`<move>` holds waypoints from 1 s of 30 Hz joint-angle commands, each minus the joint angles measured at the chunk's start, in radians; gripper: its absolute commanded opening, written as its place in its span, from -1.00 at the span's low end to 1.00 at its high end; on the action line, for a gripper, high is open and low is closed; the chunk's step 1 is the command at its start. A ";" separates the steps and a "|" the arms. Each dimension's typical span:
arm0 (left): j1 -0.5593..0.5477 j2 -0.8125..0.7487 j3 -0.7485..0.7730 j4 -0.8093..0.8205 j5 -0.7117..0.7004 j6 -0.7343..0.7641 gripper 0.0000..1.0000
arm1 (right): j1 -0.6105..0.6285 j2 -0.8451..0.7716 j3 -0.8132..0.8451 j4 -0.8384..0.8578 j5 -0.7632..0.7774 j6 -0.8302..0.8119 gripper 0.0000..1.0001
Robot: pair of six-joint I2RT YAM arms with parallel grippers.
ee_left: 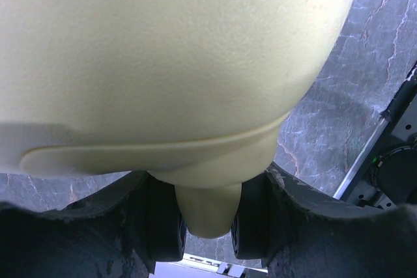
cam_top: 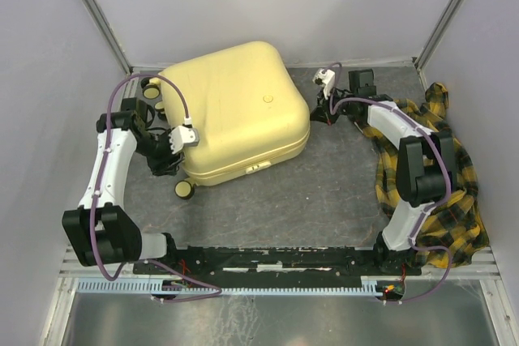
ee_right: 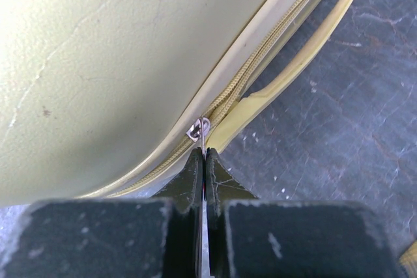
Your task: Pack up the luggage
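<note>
The grey marbled counter (cam_top: 324, 192) carries the luggage (cam_top: 235, 111), a pale yellow hard shell lying flat and closed toward the far left corner, with its broad face up. A yellow-and-black plaid cloth (cam_top: 454, 200) is heaped along the counter's right edge, under the right arm and well apart from the luggage. The left pincer (ee_left: 207, 226) is at the luggage's left side, its jaws narrowed onto a pale yellow knob (ee_left: 207, 209) that juts from the shell, with a pad pressing on each flank of it. The right pincer (ee_right: 203, 154) is at the luggage's right side, jaws pressed together on the zipper pull (ee_right: 197, 128). A yellow handle (ee_right: 306, 50) runs just beside the zip. A small wheel (cam_top: 185, 190) sticks out at the luggage's near left corner.
</note>
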 commanded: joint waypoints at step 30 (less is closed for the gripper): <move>0.346 0.185 0.322 0.538 0.563 -1.131 0.88 | 0.096 0.067 0.148 0.018 -0.191 -0.132 -0.96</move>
